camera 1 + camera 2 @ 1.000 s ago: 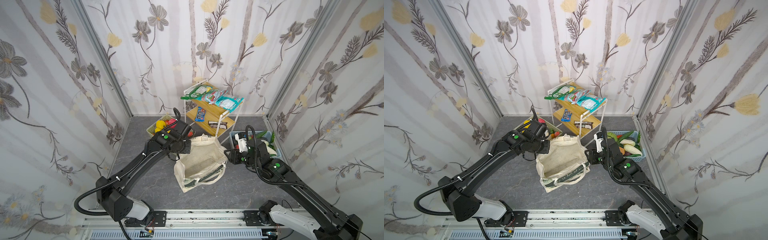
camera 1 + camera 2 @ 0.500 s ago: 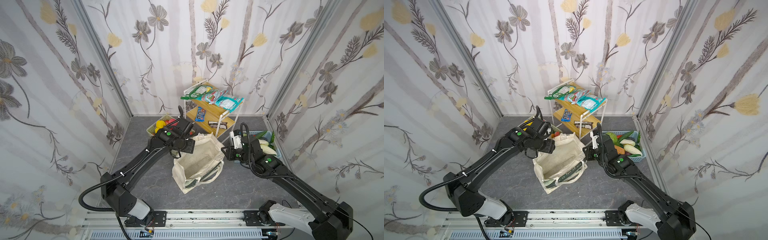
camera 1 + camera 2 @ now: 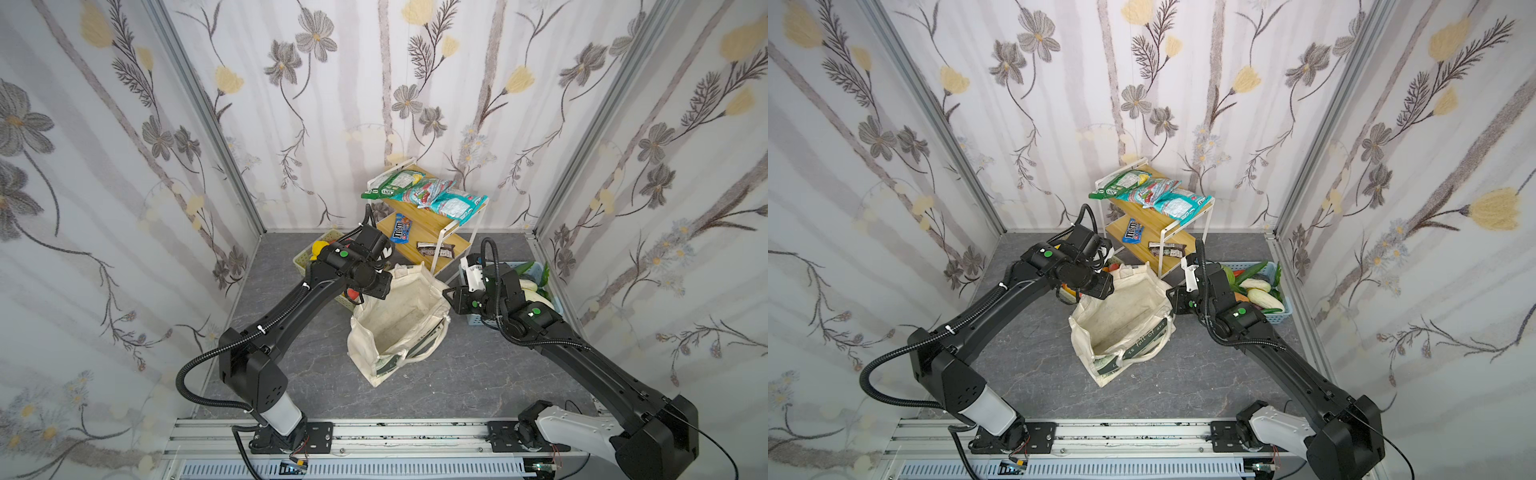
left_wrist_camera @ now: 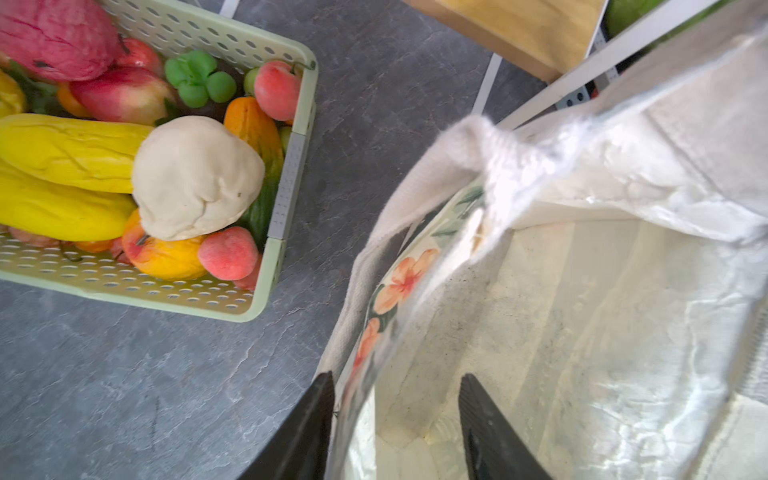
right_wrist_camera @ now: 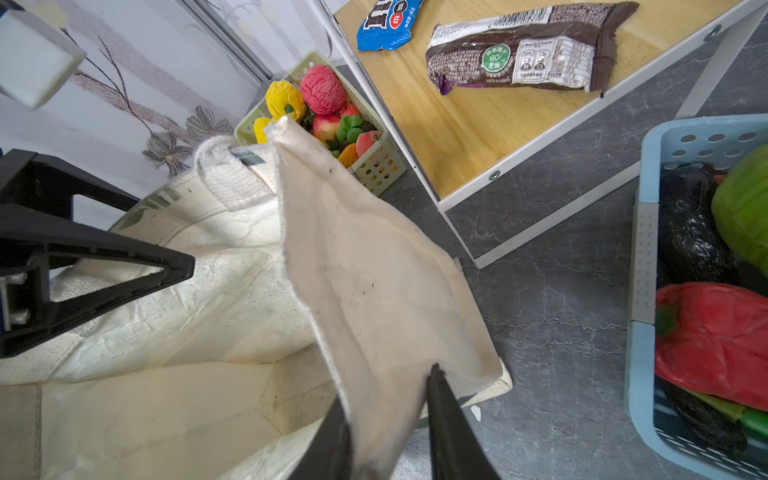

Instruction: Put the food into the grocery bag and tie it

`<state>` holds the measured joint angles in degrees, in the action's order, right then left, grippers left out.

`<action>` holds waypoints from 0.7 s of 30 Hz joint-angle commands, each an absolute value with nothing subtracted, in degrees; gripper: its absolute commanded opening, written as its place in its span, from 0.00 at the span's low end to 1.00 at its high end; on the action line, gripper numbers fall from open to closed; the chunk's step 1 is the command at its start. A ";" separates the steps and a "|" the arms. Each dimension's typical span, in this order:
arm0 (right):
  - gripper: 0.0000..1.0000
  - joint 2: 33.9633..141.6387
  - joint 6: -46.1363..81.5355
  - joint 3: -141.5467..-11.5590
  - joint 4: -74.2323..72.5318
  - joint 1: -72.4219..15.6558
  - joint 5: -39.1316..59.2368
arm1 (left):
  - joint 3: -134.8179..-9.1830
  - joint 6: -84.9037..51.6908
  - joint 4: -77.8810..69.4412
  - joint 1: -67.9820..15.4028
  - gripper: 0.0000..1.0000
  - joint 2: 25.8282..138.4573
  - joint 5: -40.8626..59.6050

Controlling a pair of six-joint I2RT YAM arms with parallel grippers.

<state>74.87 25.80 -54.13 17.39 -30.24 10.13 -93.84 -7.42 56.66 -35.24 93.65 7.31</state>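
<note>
Straddling the rim of the grocery bag (image 3: 368, 357), the left gripper (image 4: 397, 376) stands parted; the right gripper (image 5: 386, 386) pinches its opposite wall.

Two matte-black robot arms, the left arm (image 3: 286, 309) and the right arm (image 3: 590, 361), sit on black screwed plates (image 3: 322, 434) on a silver aluminium rail (image 3: 415, 432). Nearest the rail, each arm has one white shell (image 3: 284, 413). Farther from the rail the links are black and boxy. A ribbed black cable (image 3: 180, 376) loops beside the left arm just above the rail. Round green stickers (image 3: 343, 253) mark both arms far from the rail. The left gripper (image 4: 395, 376) has flat black wedge fingers (image 4: 309, 428).
</note>
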 commanded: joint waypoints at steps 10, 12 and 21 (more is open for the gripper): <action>0.64 69.39 22.06 -56.34 20.03 -24.28 13.92 | -91.85 -14.94 52.03 -35.16 0.17 93.26 13.42; 0.70 66.12 21.97 -55.96 20.43 -21.84 13.74 | -91.71 -15.85 52.08 -35.17 0.16 93.26 13.36; 0.82 67.13 19.25 -53.13 23.24 -9.04 4.33 | -90.04 -17.36 50.98 -35.17 0.15 92.28 13.69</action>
<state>65.58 21.17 -53.95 21.74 -10.70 9.04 -90.50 -16.36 52.40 -35.24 93.01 13.15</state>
